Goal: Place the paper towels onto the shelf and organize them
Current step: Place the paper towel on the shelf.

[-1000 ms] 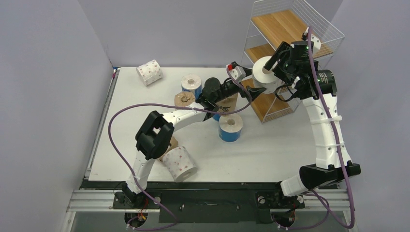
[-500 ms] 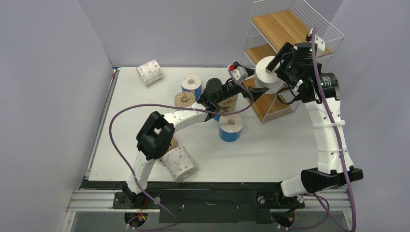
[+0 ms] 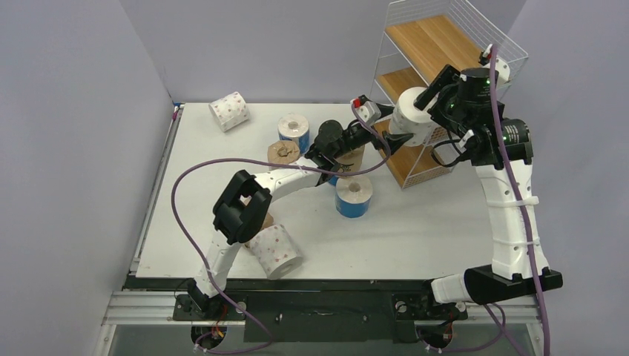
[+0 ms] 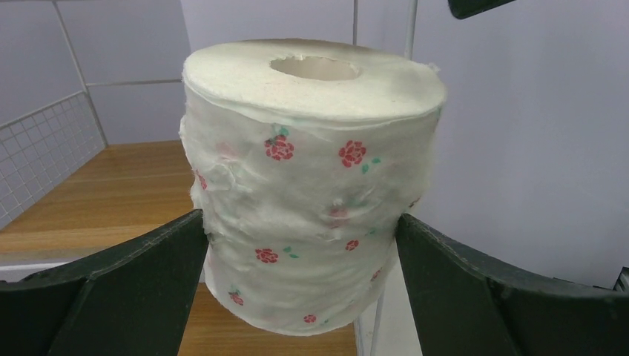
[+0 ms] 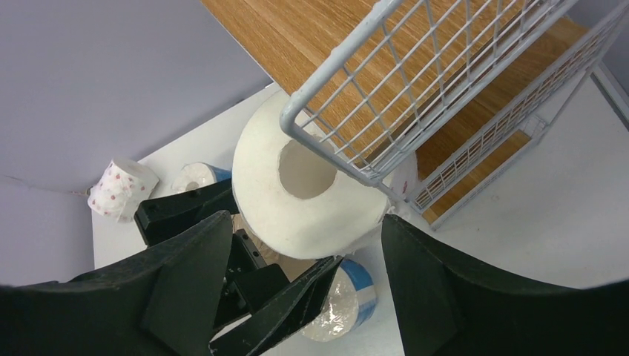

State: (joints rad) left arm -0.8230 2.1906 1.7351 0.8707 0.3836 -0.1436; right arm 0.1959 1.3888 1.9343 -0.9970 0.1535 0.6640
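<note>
A white paper towel roll with small red flowers (image 4: 311, 185) stands upright, core up, between the dark fingers (image 4: 133, 274) of my left gripper (image 4: 304, 245), which is shut on its sides. In the top view this roll (image 3: 410, 119) and the left gripper (image 3: 397, 124) sit at the front corner of the shelf (image 3: 430, 37), about level with its middle board. My right gripper (image 5: 304, 237) hovers above the roll (image 5: 297, 200), open, with both fingers clear of it. The shelf's top wire rim (image 5: 415, 89) crosses over the roll.
On the table lie two white dotted rolls (image 3: 228, 110) (image 3: 275, 249), two blue rolls (image 3: 294, 127) (image 3: 353, 195) and three brown rolls (image 3: 282, 153) (image 3: 352, 157), the last partly under the left arm. Purple cables loop off both arms.
The right gripper has risen up and to the right, off the roll. The left gripper has barely moved the roll.
</note>
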